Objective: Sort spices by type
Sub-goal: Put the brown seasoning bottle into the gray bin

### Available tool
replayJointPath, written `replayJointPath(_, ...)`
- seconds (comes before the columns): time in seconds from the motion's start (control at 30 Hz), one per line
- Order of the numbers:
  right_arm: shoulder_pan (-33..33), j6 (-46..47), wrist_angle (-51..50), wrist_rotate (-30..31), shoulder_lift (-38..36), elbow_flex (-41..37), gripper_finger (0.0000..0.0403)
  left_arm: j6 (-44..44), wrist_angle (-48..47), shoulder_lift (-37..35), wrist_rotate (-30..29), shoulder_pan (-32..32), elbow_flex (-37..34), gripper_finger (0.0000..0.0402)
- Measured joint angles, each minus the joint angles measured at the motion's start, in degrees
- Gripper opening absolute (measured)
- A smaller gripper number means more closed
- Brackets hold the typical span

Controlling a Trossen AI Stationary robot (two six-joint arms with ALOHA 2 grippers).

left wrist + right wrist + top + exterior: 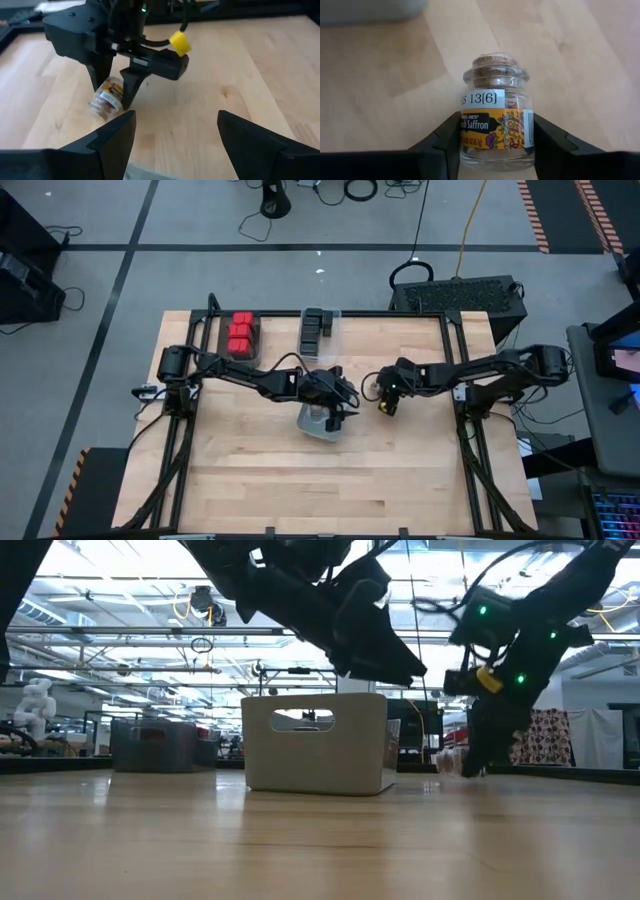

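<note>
The right tool (495, 145) has its two fingers against the sides of a cork-stoppered saffron jar (495, 120), seemingly lying on its side on the tabletop (380, 75), right of centre in the high view. Glass is slick and round: if the grip sits off its middle, I judge the jar may roll or squirt free. The left tool (175, 130) hangs wide and empty above the grey bin (322, 420) at centre. Red boxes (241, 333) and black boxes (317, 328) already sit along the upper edge.
</note>
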Motion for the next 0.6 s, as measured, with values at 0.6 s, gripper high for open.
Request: replayJointPath(0.6, 14.9, -0.7, 8.93, -11.96, -15.19, 0.09, 0.0162, 7.64, 7.89, 0.04, 5.7, 0.15, 0.0, 0.0286)
